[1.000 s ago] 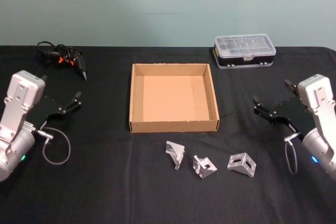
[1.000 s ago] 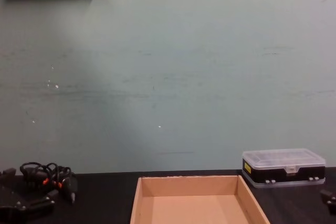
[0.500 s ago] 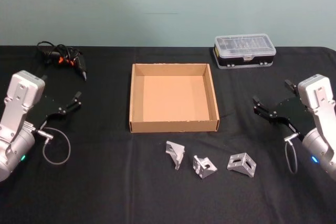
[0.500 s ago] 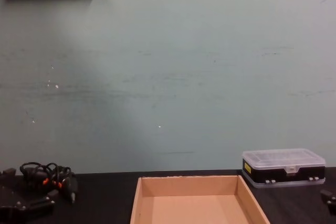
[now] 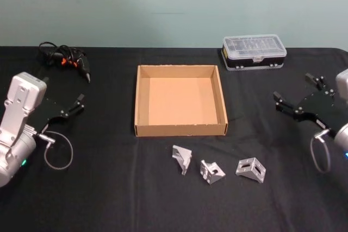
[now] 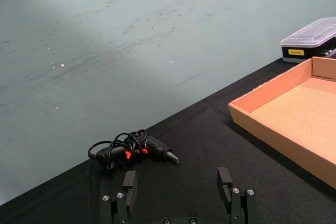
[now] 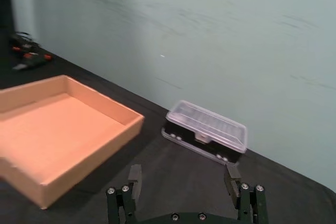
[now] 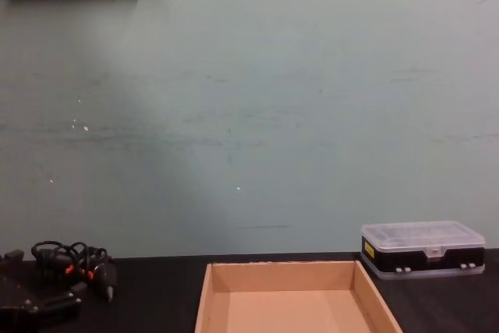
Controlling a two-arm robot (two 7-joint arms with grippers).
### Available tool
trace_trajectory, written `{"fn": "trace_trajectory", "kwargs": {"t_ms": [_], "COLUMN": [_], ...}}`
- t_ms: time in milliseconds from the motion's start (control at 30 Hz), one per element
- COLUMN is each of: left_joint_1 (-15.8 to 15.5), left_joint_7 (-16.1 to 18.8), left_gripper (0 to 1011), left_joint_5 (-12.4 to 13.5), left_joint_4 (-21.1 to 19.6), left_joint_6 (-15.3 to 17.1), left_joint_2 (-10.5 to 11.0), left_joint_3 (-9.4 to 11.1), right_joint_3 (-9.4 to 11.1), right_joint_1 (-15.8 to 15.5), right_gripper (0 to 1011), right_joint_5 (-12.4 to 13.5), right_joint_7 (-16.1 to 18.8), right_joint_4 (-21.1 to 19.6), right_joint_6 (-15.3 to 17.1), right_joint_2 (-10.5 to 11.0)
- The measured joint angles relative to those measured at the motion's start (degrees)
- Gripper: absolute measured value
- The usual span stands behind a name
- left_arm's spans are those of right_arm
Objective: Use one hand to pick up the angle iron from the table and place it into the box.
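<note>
1. Head view: matte black table (image 5: 109, 199) is meeting a pale green wall (image 5: 163, 4).
2. Right gripper (image 5: 294, 87) and left gripper (image 5: 62, 92) are hovering wide open, tan cardboard box (image 5: 179, 130) between them.
3. Grey metal angle iron (image 5: 250, 169) is lying on the table near right gripper.

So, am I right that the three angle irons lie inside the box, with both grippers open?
Not quite: the head view shows the box empty; the three angle irons lie on the table before it. The left gripper and right gripper are open.
</note>
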Motion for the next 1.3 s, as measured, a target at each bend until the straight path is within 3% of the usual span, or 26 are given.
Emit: {"fn": "trace_trajectory", "kwargs": {"t_ms": [100, 200, 233, 367, 467, 633, 767, 967, 1300], "left_joint_1": [0.0, 0.0, 0.0, 0.0, 0.0, 0.0, 0.0, 0.0, 0.0], "left_joint_7": [0.0, 0.0, 0.0, 0.0, 0.0, 0.0, 0.0, 0.0, 0.0], "left_gripper": [1000, 1000, 1000, 1000, 1000, 1000, 1000, 1000, 1000], "left_joint_5": [0.0, 0.0, 0.0, 0.0, 0.0, 0.0, 0.0, 0.0, 0.0], "left_joint_4": [0.0, 0.0, 0.0, 0.0, 0.0, 0.0, 0.0, 0.0, 0.0], "left_joint_6": [0.0, 0.0, 0.0, 0.0, 0.0, 0.0, 0.0, 0.0, 0.0], "left_joint_2": [0.0, 0.0, 0.0, 0.0, 0.0, 0.0, 0.0, 0.0, 0.0], "left_joint_3": [0.0, 0.0, 0.0, 0.0, 0.0, 0.0, 0.0, 0.0, 0.0], "right_joint_3": [0.82, 2.05, 2.59, 3.18, 3.03, 0.73, -1.57, -4.78, -8.02], "right_joint_1": [-0.41, -0.98, -1.15, -1.26, -0.94, 0.74, 2.28, 4.16, 6.85], "right_gripper": [1000, 1000, 1000, 1000, 1000, 1000, 1000, 1000, 1000], "right_joint_5": [2.05, 5.88, 8.11, 11.9, 13.35, 12.58, 11.03, 9.08, 7.28], "right_joint_7": [3.39, 8.72, 11.91, 18.99, 24.15, 31.7, 34.86, 36.62, 38.68], "right_joint_4": [-1.35, -3.18, -4.1, -6.2, -7.31, -8.18, -7.29, -4.47, -0.74], "right_joint_6": [0.85, 2.45, 3.62, 6.77, 9.08, 12.67, 14.47, 15.44, 15.45], "right_joint_2": [1.54, 3.41, 4.47, 7.13, 9.18, 12.49, 13.06, 11.79, 9.42]}}
